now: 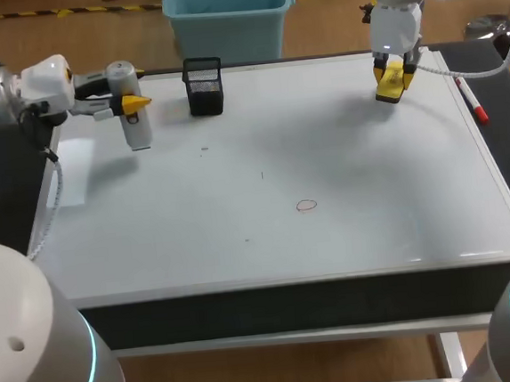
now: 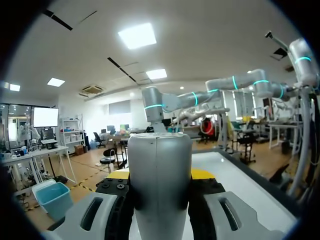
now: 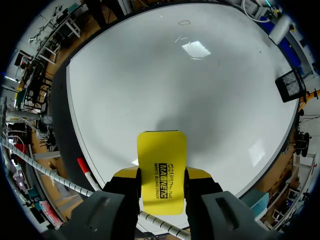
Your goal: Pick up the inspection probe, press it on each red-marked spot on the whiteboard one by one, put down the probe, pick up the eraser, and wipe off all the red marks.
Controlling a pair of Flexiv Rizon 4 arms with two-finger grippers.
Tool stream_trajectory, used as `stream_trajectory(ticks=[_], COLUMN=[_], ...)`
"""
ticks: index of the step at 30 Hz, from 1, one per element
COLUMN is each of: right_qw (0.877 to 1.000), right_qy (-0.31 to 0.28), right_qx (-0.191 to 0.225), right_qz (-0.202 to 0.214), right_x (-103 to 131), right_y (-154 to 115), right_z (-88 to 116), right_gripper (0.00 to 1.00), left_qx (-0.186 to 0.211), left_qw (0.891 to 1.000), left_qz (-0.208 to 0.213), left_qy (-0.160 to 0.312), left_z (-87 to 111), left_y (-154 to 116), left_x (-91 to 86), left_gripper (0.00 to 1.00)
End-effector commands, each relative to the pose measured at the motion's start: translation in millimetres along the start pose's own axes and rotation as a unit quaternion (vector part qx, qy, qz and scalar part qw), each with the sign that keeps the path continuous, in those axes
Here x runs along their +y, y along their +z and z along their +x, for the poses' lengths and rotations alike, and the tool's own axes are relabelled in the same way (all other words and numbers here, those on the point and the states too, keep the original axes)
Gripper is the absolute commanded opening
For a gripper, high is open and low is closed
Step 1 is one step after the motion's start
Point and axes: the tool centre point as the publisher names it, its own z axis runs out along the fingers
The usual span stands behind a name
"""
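At the far left of the whiteboard (image 1: pixel 261 155), the left gripper (image 1: pixel 129 102) pinches the grey inspection probe (image 1: pixel 139 130) around its middle. The body hangs roughly upright and its lower end is well clear of the board. In the left wrist view the probe (image 2: pixel 160 185) fills the gap between the fingers, a firm two-sided hold suited to pressing straight down. Over the far right corner the right gripper (image 1: pixel 390 76) is clamped on the yellow eraser (image 1: pixel 389 90), which juts out ahead of the fingers and is held above the surface, probably so it is ready to wipe. One small red mark (image 1: pixel 306 205), a ring, lies near the middle of the board, well apart from both tools and toward the near side. A few faint specks elsewhere are too small to call marks. A black mesh holder (image 1: pixel 203 86) stands at the far edge just right of the probe, and a marker pen (image 1: pixel 472 100) lies along the right edge.
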Motion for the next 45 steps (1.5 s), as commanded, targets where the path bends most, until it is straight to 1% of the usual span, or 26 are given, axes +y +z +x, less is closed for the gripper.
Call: stream_trajectory(ticks=[1, 5, 22, 24, 26, 28, 30, 32, 33, 34, 38, 41, 42, 45], right_qw=[1.0, 1.0, 1.0, 1.0, 1.0, 1.0, 0.999, 0.998, 0.998, 0.997, 0.993, 0.99, 0.99, 0.989], right_qy=[-0.001, -0.001, -0.001, -0.006, -0.019, -0.023, -0.029, -0.042, -0.048, -0.059, -0.097, -0.122, -0.128, -0.136], right_qx=[0.002, 0.002, 0.002, 0.002, -0.008, -0.018, -0.018, -0.025, -0.029, -0.032, -0.051, -0.056, -0.051, -0.045], right_qz=[-0.001, -0.001, -0.001, 0.005, 0.007, 0.011, 0.022, 0.031, 0.033, 0.036, 0.038, 0.037, 0.039, 0.037], right_x=[-1.5, -1.5, -1.5, 13.0, 29.2, 48.8, 68.1, 91.8, 98.9, 115.0, 164.0, 196.3, 205.6, 227.0], right_y=[-1.4, -1.4, -1.4, 2.2, 5.7, 7.6, 8.5, 8.2, 7.8, 7.3, 6.1, 6.8, 7.8, 12.7], right_z=[-0.2, -0.2, -0.2, -6.6, -12.7, -17.8, -22.3, -27.1, -28.5, -31.5, -39.9, -44.9, -46.2, -50.2], right_gripper=[0.0, 0.0, 0.0, 0.0, 0.0, 0.0, 0.0, 0.0, 0.0, 0.0, 0.0, 0.0, 0.0, 0.0], left_qx=[0.003, -0.007, -0.007, -0.007, -0.007, -0.007, -0.007, -0.007, -0.007, -0.007, -0.007, -0.007, -0.007, -0.007], left_qw=[1.0, 1.0, 1.0, 1.0, 1.0, 1.0, 1.0, 1.0, 1.0, 1.0, 1.0, 1.0, 1.0, 1.0], left_qz=[0.008, 0.011, 0.011, 0.011, 0.011, 0.011, 0.011, 0.011, 0.011, 0.011, 0.011, 0.011, 0.011, 0.011], left_qy=[0.0, -0.016, -0.016, -0.016, -0.016, -0.016, -0.016, -0.016, -0.016, -0.016, -0.016, -0.016, -0.016, -0.016], left_z=[-6.6, -9.5, -9.5, -9.5, -9.5, -9.5, -9.5, -9.5, -9.5, -9.5, -9.5, -9.5, -9.5, -9.5], left_y=[-8.8, -15.6, -15.6, -15.6, -15.6, -15.6, -15.6, -15.6, -15.6, -15.6, -15.6, -15.6, -15.6, -15.6], left_x=[2.5, 5.7, 5.7, 5.7, 5.7, 5.7, 5.7, 5.7, 5.7, 5.7, 5.7, 5.7, 5.7, 5.7], left_gripper=[0.0, 0.0, 0.0, 0.0, 0.0, 0.0, 0.0, 0.0, 0.0, 0.0, 0.0, 0.0, 0.0, 0.0])
